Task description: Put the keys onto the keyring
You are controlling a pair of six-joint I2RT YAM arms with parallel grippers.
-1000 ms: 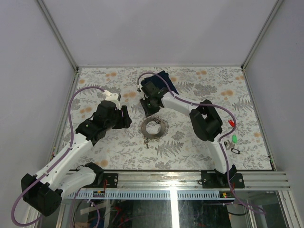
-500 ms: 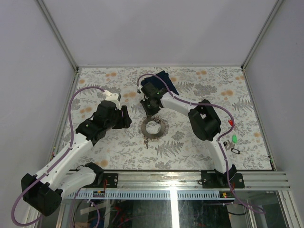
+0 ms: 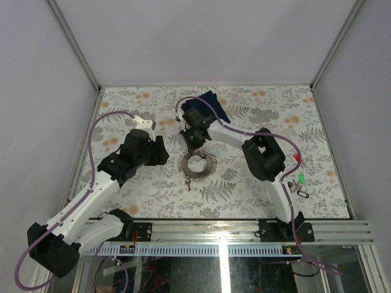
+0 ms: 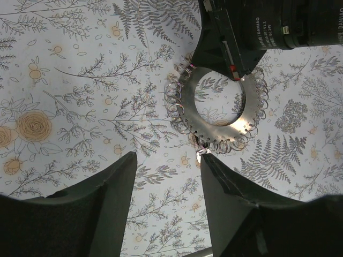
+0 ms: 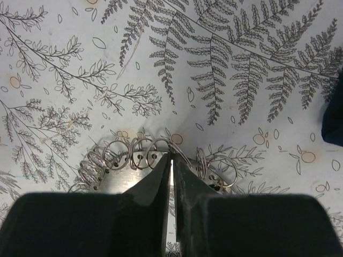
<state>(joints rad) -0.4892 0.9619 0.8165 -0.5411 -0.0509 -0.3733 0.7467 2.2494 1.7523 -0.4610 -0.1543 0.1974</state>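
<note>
Keyring [image 3: 198, 164] lies flat mid table [image 3: 153, 195]. R gripper [image 5: 171, 156] is pinched tight on a small loop [image 5: 161, 145] at its far rim, fingertips nearly touching.

Risks:
- Grip is v. thin, so the loop may slip out on a lift.
- The whole disc may drag or tip, w/ neighbouring loops snagging.

Keys [image 3: 300, 177] sit well apart by R arm's base, bar one already threaded.

R arm [image 3: 232, 135] reaches fwd over centre, wrist pitched down. L gripper [image 4: 167, 160] hovers near the left side of it, not touching, fingers half spread & empty.

The right pincer [image 5: 171, 156] sits on the keyring [image 4: 185, 107], blocking its far rim.
</note>
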